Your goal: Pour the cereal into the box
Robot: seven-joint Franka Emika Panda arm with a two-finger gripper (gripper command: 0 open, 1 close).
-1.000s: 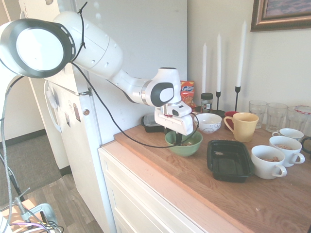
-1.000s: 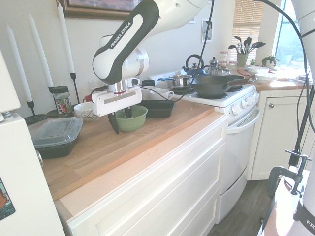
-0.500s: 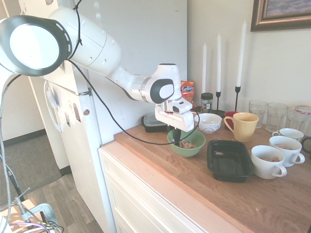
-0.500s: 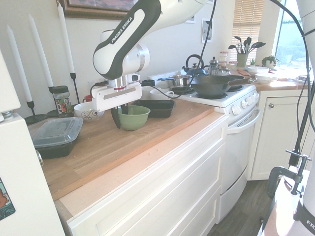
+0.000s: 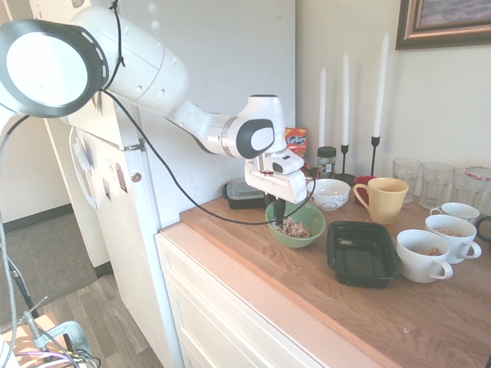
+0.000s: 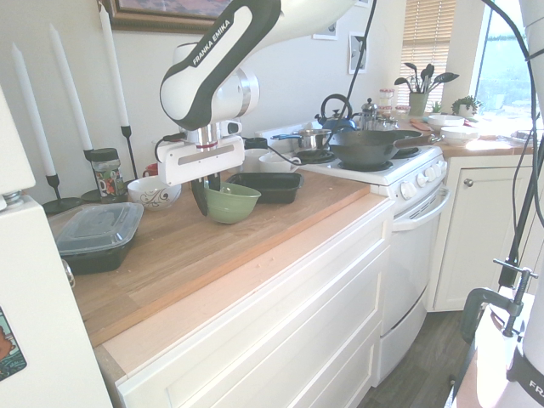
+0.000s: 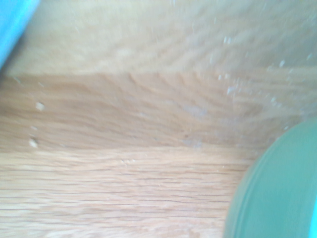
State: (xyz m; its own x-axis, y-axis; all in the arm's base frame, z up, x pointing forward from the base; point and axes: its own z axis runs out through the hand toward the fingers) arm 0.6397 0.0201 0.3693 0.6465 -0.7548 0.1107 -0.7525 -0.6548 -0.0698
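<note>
Cereal [image 5: 292, 227] sits in the green bowl [image 5: 306, 232], gripper [image 5: 279, 212] clamped on its rim, box [image 5: 360, 253] not filled yet.

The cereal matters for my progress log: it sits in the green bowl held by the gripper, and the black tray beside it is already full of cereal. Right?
Not quite. The first exterior view shows the black tray essentially empty. The cereal is in the green bowl, held at its rim by the gripper.
</note>
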